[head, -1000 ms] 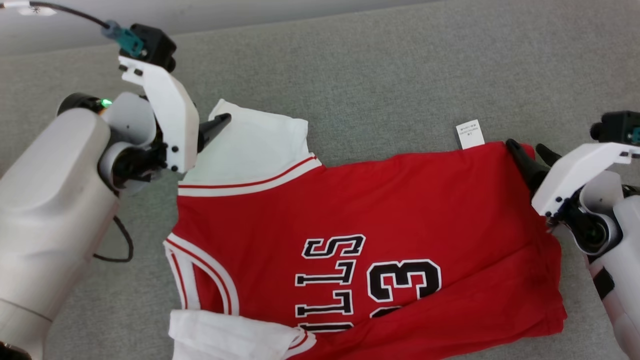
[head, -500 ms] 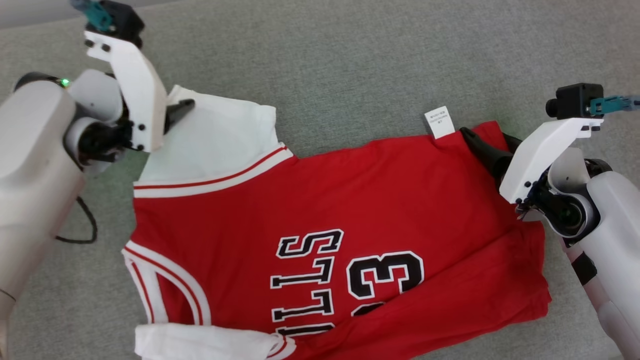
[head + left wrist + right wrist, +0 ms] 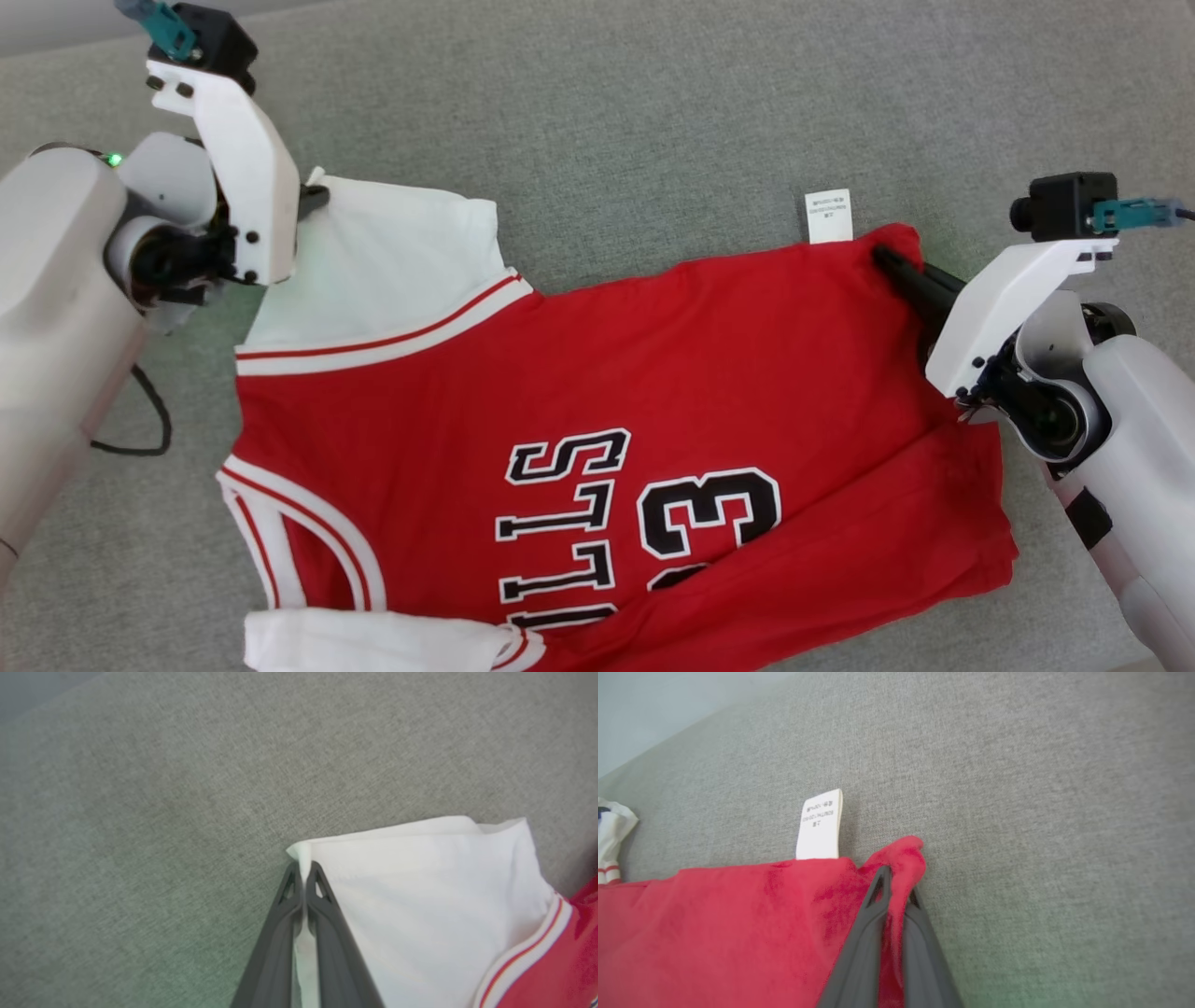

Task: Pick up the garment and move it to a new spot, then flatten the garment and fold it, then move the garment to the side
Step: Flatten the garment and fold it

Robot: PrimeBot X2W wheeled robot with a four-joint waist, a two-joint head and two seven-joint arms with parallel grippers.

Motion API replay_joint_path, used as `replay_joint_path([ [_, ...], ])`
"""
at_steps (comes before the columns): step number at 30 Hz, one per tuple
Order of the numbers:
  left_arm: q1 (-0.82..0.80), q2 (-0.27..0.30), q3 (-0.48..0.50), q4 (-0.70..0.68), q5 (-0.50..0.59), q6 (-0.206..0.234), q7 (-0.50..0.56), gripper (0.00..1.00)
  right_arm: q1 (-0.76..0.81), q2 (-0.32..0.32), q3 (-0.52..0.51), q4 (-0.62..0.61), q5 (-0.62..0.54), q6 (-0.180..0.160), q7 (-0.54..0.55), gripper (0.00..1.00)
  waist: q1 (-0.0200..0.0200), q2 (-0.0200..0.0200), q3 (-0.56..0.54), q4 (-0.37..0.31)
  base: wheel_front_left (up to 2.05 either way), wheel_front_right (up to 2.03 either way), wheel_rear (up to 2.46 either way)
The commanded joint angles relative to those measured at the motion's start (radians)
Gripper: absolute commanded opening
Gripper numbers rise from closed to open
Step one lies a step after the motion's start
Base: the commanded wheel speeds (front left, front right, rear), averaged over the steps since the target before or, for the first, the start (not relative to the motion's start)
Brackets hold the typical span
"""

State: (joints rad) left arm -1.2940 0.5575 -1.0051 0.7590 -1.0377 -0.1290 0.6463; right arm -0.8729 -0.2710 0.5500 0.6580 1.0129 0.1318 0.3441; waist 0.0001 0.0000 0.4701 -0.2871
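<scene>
The red jersey (image 3: 653, 373) reads "LLS" and "3", sideways.

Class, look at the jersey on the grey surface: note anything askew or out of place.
The white label pokes out past the far edge of the jersey. The near white sleeve lies bunched, not flat.

1 garment (image 3: 653, 373) w/ 1 tag (image 3: 828, 215), 2 tools (image 3: 303, 868) (image 3: 896, 879).

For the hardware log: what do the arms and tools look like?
Pale grey rounded forearms; white angular brackets carry black cameras with teal plugs. Left tool and right tool: two long dark grey fingers each, triangular cut-outs near the tips. Left arm has a green light and black cable.
</scene>
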Motion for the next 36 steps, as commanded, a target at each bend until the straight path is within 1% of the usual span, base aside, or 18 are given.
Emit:
replay_joint_path([
  [1,0.006,0.006,-0.005,0.007,-0.008,-0.003,-0.008,0.00,0.014,-0.004,0.002,0.007,-0.001,-0.002,-0.011,0.00,-0.0001,0.0000,-0.006,0.004,0.00,0.00,0.00],
  [4,-0.005,0.001,-0.009,0.022,0.003,-0.003,-0.062,0.00,0.007,-0.003,-0.002,0.023,-0.008,-0.002,-0.094,0.00,-0.0001,0.0000,-0.026,0.014,0.00,0.00,0.00],
  [9,0.009,-0.007,-0.032,0.039,-0.016,-0.002,-0.100,0.00,0.005,-0.006,-0.026,0.086,-0.014,-0.002,-0.232,0.00,-0.0001,0.0000,-0.072,0.039,0.00,0.00,0.00],
  [14,0.026,-0.015,-0.058,0.035,-0.033,-0.001,-0.123,0.00,0.022,0.000,-0.037,0.170,-0.013,-0.002,-0.299,0.00,-0.0001,0.0000,-0.121,0.068,0.00,0.00,0.00],
  [18,0.036,-0.015,-0.076,0.027,-0.057,-0.001,-0.129,0.00,0.039,-0.005,-0.027,0.187,-0.003,-0.002,-0.329,0.00,-0.0001,0.0000,-0.156,0.085,0.00,0.00,0.00],
  [22,0.063,-0.016,-0.104,-0.007,-0.092,-0.001,-0.108,0.00,0.071,-0.031,-0.010,0.179,0.016,-0.002,-0.338,0.00,-0.0001,0.0000,-0.201,0.106,0.00,0.00,0.00],
  [27,0.099,0.018,-0.150,-0.076,-0.136,-0.001,-0.061,0.00,0.132,-0.085,0.023,0.149,0.037,-0.002,-0.331,0.00,-0.0001,0.0000,-0.271,0.128,0.00,0.00,0.00],
  [31,0.128,0.048,-0.186,-0.150,-0.175,-0.001,-0.002,0.00,0.171,-0.122,0.051,0.135,0.056,-0.002,-0.320,0.00,-0.0001,0.0000,-0.322,0.144,0.00,0.00,0.00],
  [36,0.164,0.084,-0.214,-0.243,-0.235,-0.001,0.088,0.00,0.206,-0.144,0.094,0.126,0.072,-0.002,-0.307,0.00,-0.0001,0.0000,-0.352,0.163,0.00,0.00,0.00],
])
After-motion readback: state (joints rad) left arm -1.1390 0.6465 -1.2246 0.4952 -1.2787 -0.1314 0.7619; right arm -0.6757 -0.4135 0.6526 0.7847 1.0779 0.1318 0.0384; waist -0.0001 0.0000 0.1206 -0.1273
